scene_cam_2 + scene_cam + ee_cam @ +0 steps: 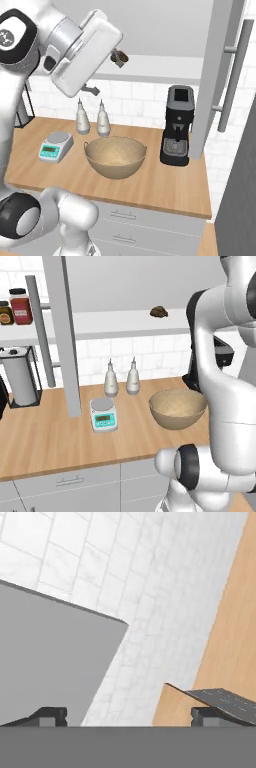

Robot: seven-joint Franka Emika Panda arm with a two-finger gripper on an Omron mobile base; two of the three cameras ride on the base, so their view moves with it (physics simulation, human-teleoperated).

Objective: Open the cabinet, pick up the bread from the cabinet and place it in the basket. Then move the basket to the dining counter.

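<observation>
White tile backed the wood worktop (150, 185), and the cabinet (62, 331) above it stood with both doors swung open, bar handles on their outer faces. Bread (159, 312) sat on the pale shelf inside, toward the right half, a small dark lump well back from the front edge. Basket (115, 157) rested on the worktop almost directly under it, between the two pale bottles (121, 377) and the black coffee machine (178, 131); a small scale (55, 146) lay to its left.

Gripper (129, 714) had its fingers spread wide with nothing between them; the hand camera looked past a grey cabinet panel at the tiles and worktop. From the right base camera the hand was raised near shelf height, just beside the bread.

Judgement: door step done, reach for the bread in hand. Bring the hand level with the shelf and enter straight from the front, staying clear of the open doors. Straddle the roll across its narrow side, low to the shelf, then close gently; a lumpy roll could squirt sideways. Lift before withdrawing, then lower into the basket.
</observation>
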